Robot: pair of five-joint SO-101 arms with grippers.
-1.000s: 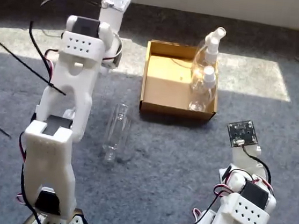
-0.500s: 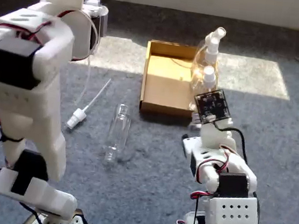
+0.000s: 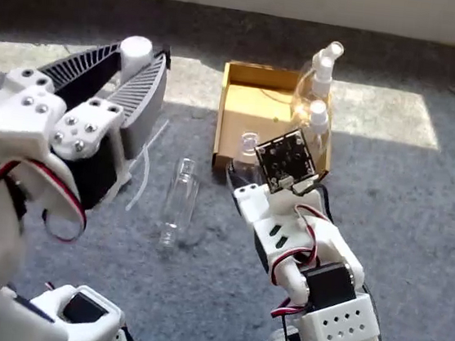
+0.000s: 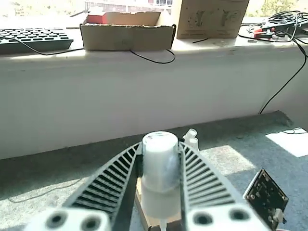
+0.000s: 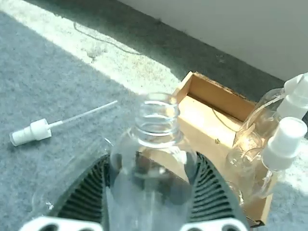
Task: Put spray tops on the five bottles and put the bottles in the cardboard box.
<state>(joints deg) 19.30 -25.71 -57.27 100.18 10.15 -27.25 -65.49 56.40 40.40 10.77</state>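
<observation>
Your left arm (image 3: 0,219) and right arm (image 3: 341,327) are white plastic with black servo blocks (image 3: 325,285) and looping red, white and black wires (image 3: 288,270). Your left claw (image 3: 138,55) and right claw (image 5: 149,192) have black ribbed fingers (image 4: 103,185); silver screws (image 3: 75,124) stud the left one's base.

Both end effectors (image 4: 161,154) (image 5: 151,166) clamped, left arm raised

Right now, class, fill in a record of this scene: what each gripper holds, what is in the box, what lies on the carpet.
Left gripper: shut on a spray top
Right gripper: shut on an open bottle, held upright
Cardboard box: three capped bottles inside
Carpet: one topless bottle on its side; one loose spray top
</observation>
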